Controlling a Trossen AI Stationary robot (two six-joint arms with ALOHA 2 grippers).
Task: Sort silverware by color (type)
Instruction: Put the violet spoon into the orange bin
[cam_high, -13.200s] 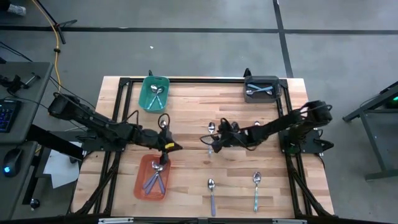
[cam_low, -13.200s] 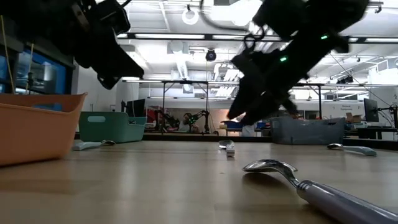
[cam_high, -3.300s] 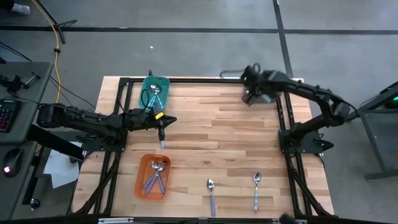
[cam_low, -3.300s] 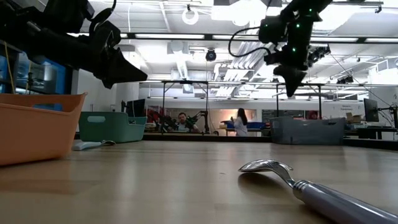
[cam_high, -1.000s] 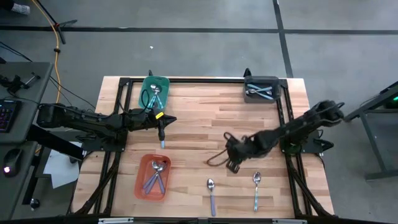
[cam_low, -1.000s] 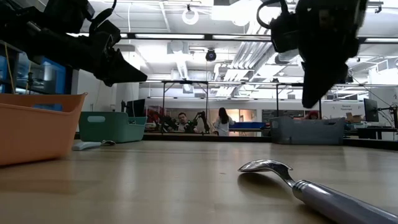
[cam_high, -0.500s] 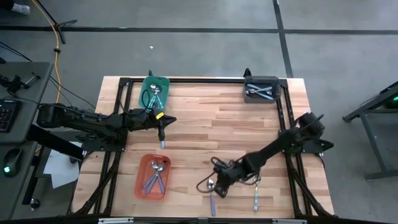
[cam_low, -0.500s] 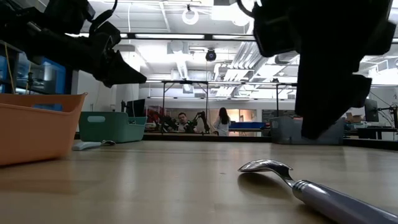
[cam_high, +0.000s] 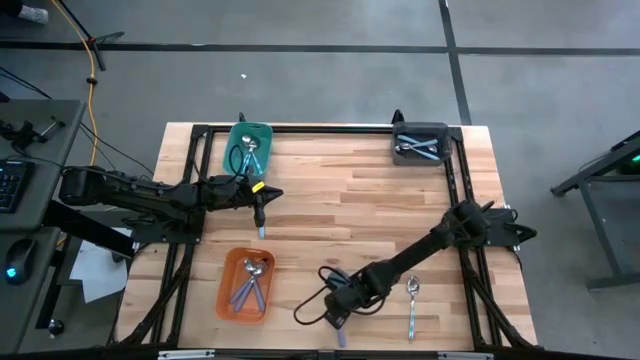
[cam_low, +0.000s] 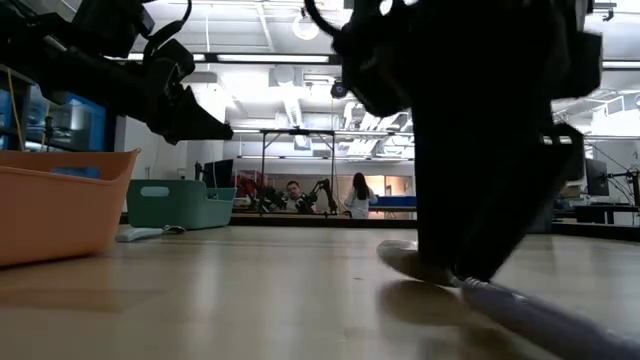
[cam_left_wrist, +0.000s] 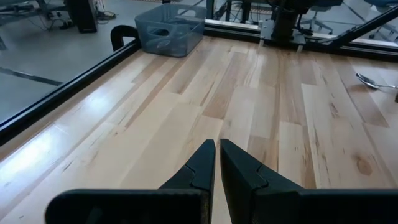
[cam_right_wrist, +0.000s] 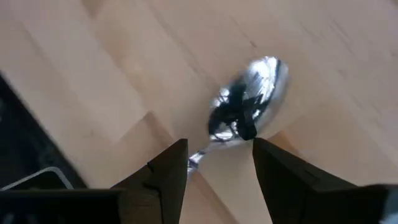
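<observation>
My right gripper (cam_high: 337, 312) is open, low over a purple-handled spoon (cam_high: 341, 334) near the table's near edge. In the right wrist view the gripper (cam_right_wrist: 217, 158) has a finger on either side of the spoon's neck, with the shiny bowl (cam_right_wrist: 249, 99) just beyond. The low view shows it (cam_low: 460, 265) down at the spoon. My left gripper (cam_high: 261, 207) hangs shut above the table beside the teal bin, holding nothing (cam_left_wrist: 217, 152). A light-blue-handled spoon (cam_high: 262, 230) lies flat just below it. A pale-handled spoon (cam_high: 411, 300) lies to the right. My right gripper comes at the purple spoon from above, its open fingers (cam_right_wrist: 168, 171) astride the neck (cam_right_wrist: 202, 152) where bowl meets handle. The spoon lies flat on the table. I cannot tell whether the fingers touch it.
A teal bin (cam_high: 240, 163) at the far left, an orange bin (cam_high: 226, 300) at the near left and a grey bin (cam_high: 441, 143) at the far right each hold spoons. Bare wood spans the table's middle. People show in the room beyond.
My right gripper has swung from the table's middle toward the near edge, and has come down over the purple spoon, now covering its bowl in the high view. The spoon lies where it was.
</observation>
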